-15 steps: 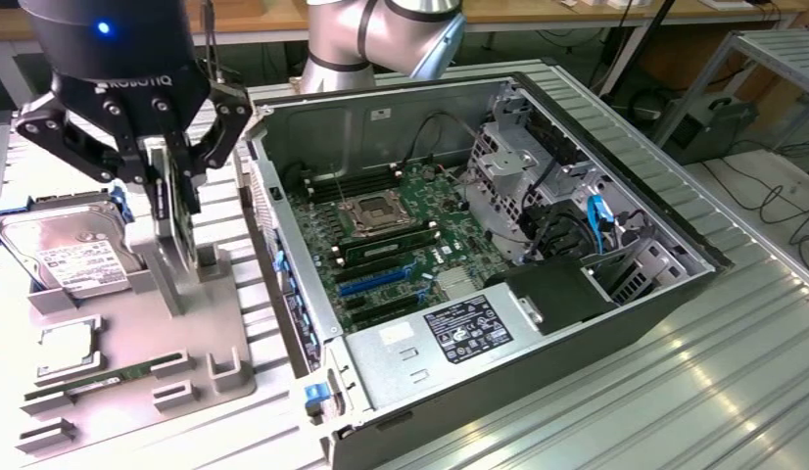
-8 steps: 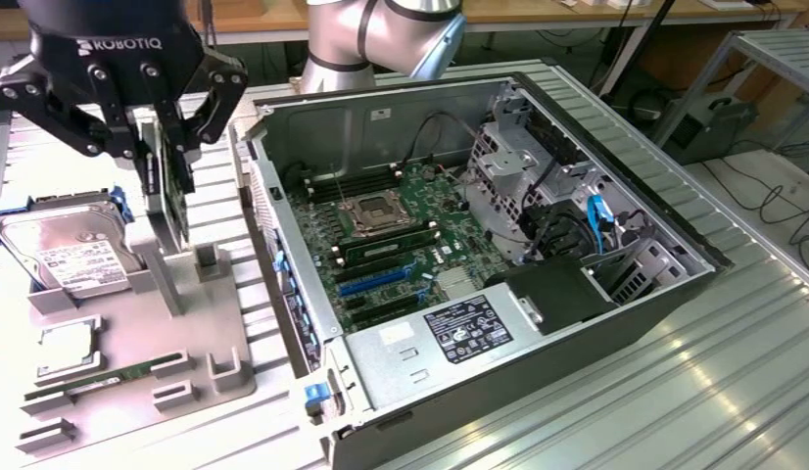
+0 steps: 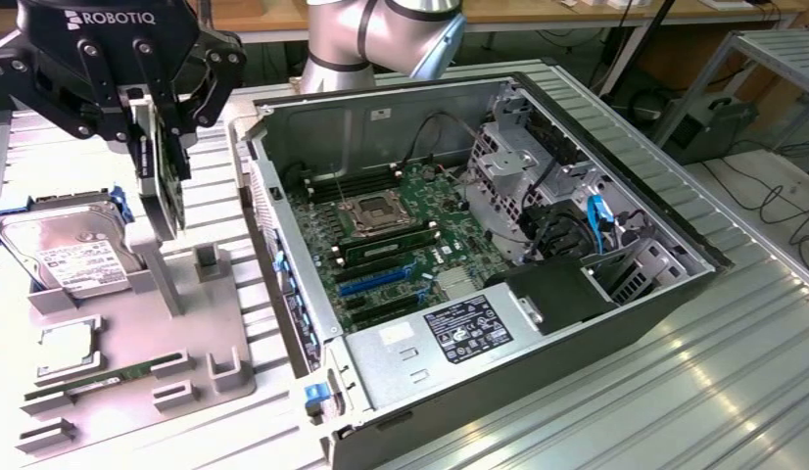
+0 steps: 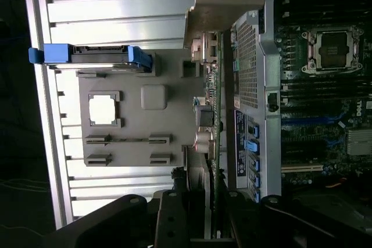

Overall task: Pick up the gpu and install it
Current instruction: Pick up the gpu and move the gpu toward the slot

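Note:
The gpu point(image 3: 161, 191) is a thin green card standing on edge at the exterior view's left, just over the grey parts holder point(image 3: 182, 333). My black gripper point(image 3: 163, 122) comes down from above and is shut on the card's upper edge. In the wrist view the gpu point(image 4: 210, 114) runs edge-on away from my gripper point(image 4: 203, 207), with its silver bracket point(image 4: 224, 4) at the far end. The open computer case point(image 3: 509, 245) lies beside it, with the motherboard point(image 3: 392, 245) and its blue slots point(image 3: 378, 279) exposed. I cannot tell whether the card's lower edge still touches the holder.
On the holder rest a silver hard drive point(image 3: 65, 250) in a blue frame, a square processor point(image 3: 65, 351) and a narrow memory stick point(image 3: 111, 380). The case's near wall point(image 3: 267, 255) rises between holder and motherboard. A drive cage point(image 3: 522, 166) and cables crowd the case's far side.

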{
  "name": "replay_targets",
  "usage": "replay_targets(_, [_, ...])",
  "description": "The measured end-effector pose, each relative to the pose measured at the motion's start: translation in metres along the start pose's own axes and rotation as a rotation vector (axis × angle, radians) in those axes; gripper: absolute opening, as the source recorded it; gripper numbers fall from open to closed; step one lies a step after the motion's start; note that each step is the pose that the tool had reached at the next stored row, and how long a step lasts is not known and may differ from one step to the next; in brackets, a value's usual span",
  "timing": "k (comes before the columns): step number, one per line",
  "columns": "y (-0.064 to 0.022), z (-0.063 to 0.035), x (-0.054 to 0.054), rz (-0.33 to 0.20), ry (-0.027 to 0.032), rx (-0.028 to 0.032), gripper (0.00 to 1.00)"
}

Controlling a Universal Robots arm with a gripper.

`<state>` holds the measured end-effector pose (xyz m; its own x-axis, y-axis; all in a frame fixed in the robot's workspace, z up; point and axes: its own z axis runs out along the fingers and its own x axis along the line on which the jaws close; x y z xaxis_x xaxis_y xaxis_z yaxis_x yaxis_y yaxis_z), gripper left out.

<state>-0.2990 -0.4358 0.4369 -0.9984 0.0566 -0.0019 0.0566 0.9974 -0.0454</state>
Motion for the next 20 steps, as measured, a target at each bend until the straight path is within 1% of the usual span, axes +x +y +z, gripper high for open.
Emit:
replay_targets(7, [0.0001,-0.0001,-0.001,0.000,0.0001,0.0002,0.28])
replay_targets(20, [0.0010,-0.0001,-0.018,0.000,0.0000,0.0000,0.28])
